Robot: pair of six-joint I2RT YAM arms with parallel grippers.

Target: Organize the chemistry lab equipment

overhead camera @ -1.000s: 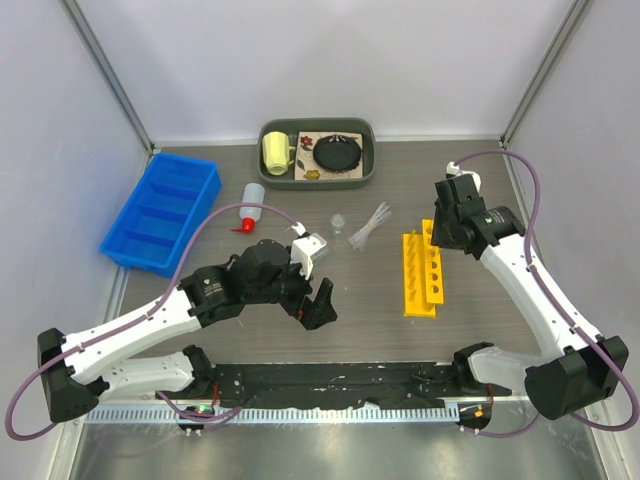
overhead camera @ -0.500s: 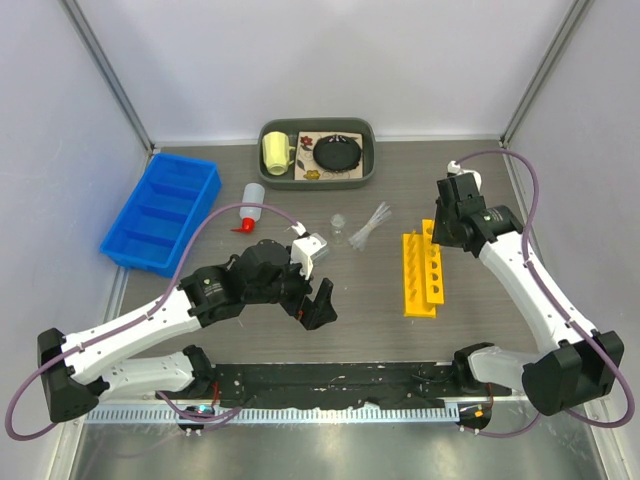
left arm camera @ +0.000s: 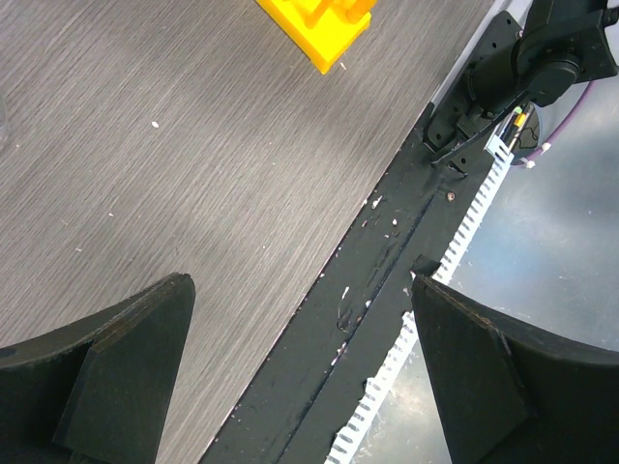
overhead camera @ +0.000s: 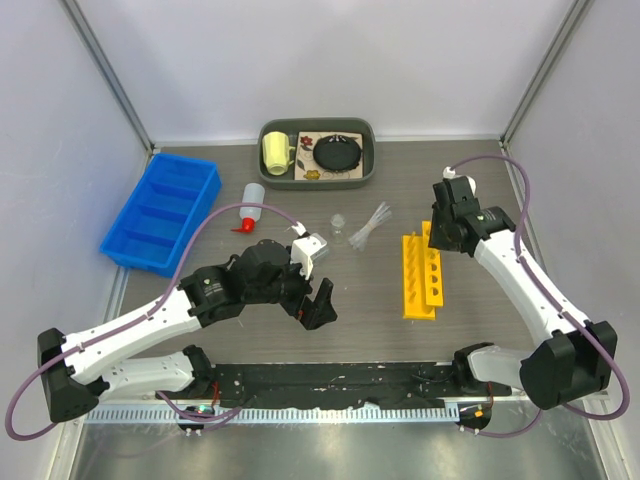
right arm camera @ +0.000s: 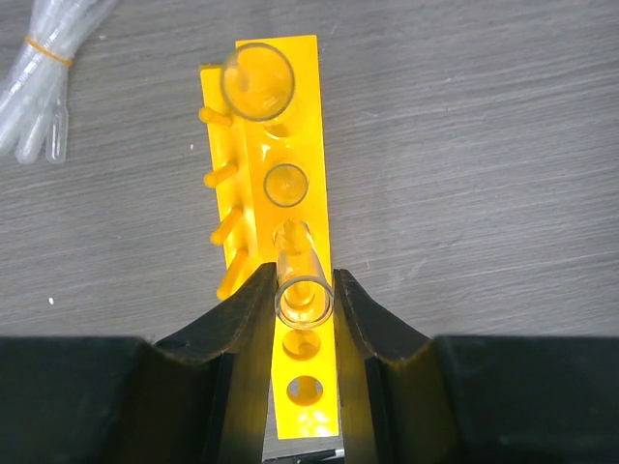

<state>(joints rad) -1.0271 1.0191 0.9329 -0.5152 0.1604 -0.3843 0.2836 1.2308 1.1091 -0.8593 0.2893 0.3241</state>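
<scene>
left arm: reaches low and forward from the near-left base, elbow bent, wrist turned toward the table [left arm camera: 193,145] centre. left gripper [left arm camera: 300,295]: jaws wide apart, nothing between them, hanging over bare table by the near edge; only the finger ends show in the wrist view. yellow tube rack [overhead camera: 421,272]: right of centre, lengthwise near to far; cut off to one corner in the left wrist view. right arm: rises from the near-right base and folds back over the rack's far end, its wrist hiding the jaws from above. right gripper [right arm camera: 303,290]: jaws clamped on a clear tube [right arm camera: 295,256], upright over the rack; whether its lower end sits in a hole cannot be told. two more tubes [right arm camera: 286,184] stand in farther holes. pipette bundle [overhead camera: 368,228]: left of the rack, partly cut off in the right wrist view. small glass flask [overhead camera: 339,226]: faint, shape unclear. squeeze bottle [overhead camera: 250,205]: lying farther left.
</scene>
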